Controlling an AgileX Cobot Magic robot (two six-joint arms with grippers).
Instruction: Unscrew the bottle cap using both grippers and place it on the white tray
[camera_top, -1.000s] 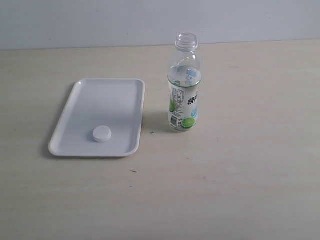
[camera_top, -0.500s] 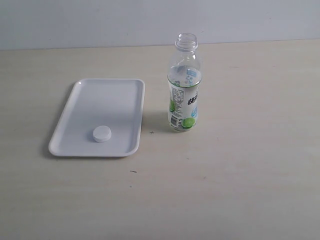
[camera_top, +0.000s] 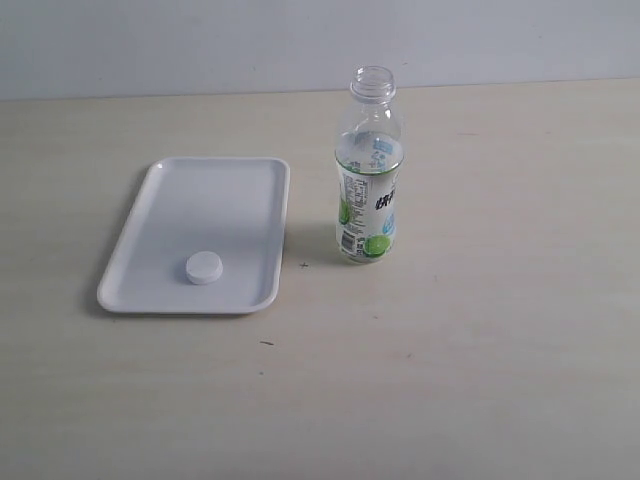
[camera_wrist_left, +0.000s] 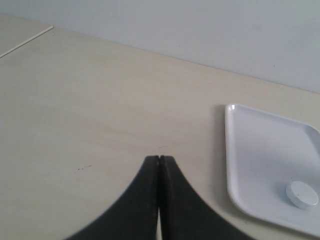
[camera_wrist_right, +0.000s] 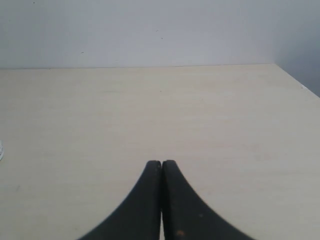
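Exterior view, left of centre: white tray (camera_top: 215, 180) lying flat, bottle cap (camera_top: 203, 267) resting in its lower part. Just right: bottle (camera_top: 368, 180) upright, neck bare. No shift anywhere over the last second. Left wrist view: left gripper (camera_wrist_left: 159, 160) pinched closed, empty. Right wrist view: right gripper (camera_wrist_right: 161, 162) closed, empty. Judged complete.

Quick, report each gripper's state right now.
Left gripper: closed, holding nothing.
Right gripper: closed, holding nothing.
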